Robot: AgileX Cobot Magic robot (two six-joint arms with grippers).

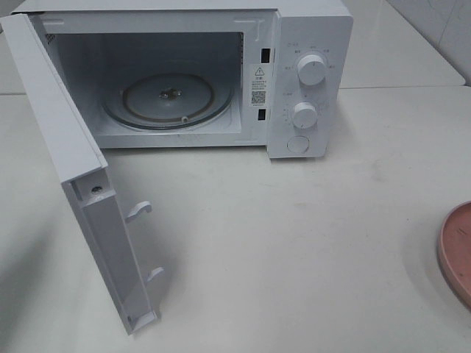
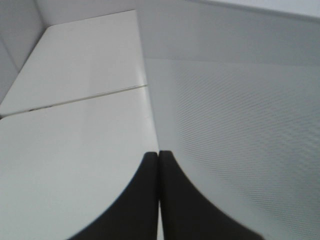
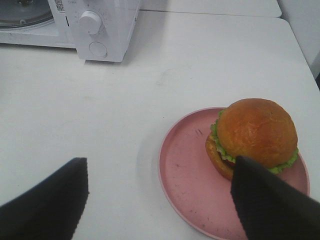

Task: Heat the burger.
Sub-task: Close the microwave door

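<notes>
The burger [image 3: 255, 135], with a domed golden-brown bun and green lettuce, sits on a pink plate [image 3: 187, 175] in the right wrist view. My right gripper [image 3: 160, 172] hangs open just short of the plate; one dark finger [image 3: 265, 200] overlaps the burger's near edge and the other is over bare table. The white microwave [image 1: 309, 81] stands at the back with its door [image 1: 81, 184] swung wide open and the glass turntable [image 1: 168, 99] bare. My left gripper [image 2: 158, 154] is shut on nothing beside a white dotted panel [image 2: 240, 130]. Neither gripper shows in the exterior view.
In the exterior view only the pink plate's rim [image 1: 455, 250] shows, at the right edge. The white table [image 1: 294, 257] stretches in front of the microwave. Two knobs [image 1: 311, 71] and a button sit on the microwave's right panel. A table seam [image 2: 75, 97] runs beside the left gripper.
</notes>
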